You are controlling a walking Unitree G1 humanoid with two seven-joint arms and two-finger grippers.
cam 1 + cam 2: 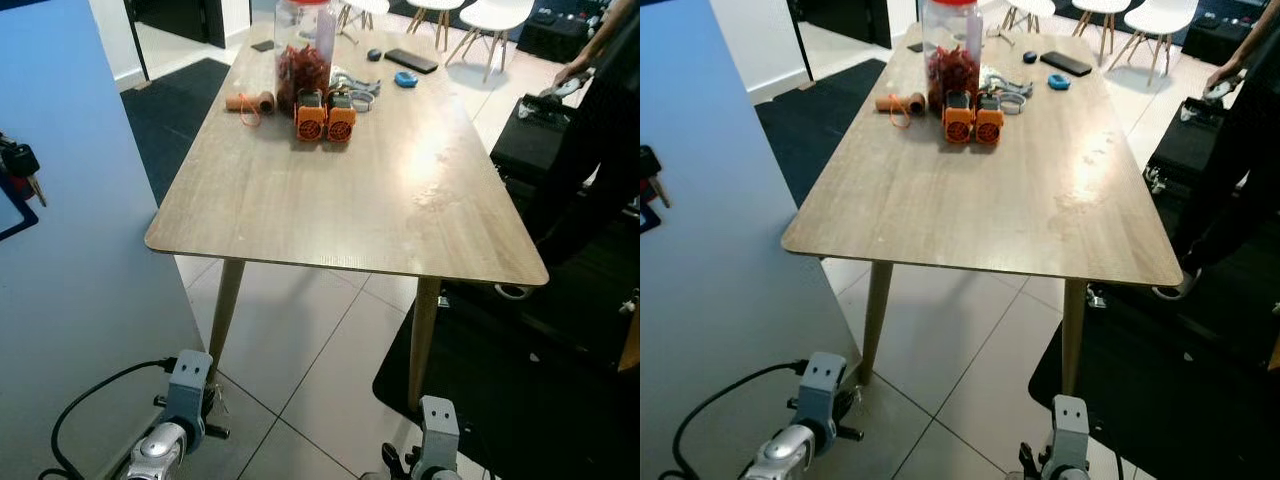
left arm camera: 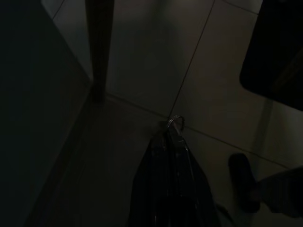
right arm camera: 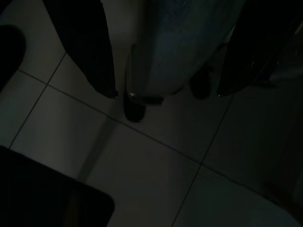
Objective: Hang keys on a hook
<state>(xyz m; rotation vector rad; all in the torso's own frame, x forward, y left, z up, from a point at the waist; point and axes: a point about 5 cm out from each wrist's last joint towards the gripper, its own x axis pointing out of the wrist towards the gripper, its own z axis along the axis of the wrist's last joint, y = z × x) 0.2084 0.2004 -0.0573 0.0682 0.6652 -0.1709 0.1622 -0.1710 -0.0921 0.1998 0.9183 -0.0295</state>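
Keys (image 1: 22,165) hang on the blue panel (image 1: 90,300); my left gripper (image 2: 171,137) pinches a ring low; right gripper (image 3: 165,94) spread, idle.

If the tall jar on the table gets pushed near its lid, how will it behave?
The jar is tall and narrow, so it would probably tip rather than slide. Its clear wall looks rigid and smooth, perhaps slippery. The red contents sit in its lower part, which may steady it somewhat.
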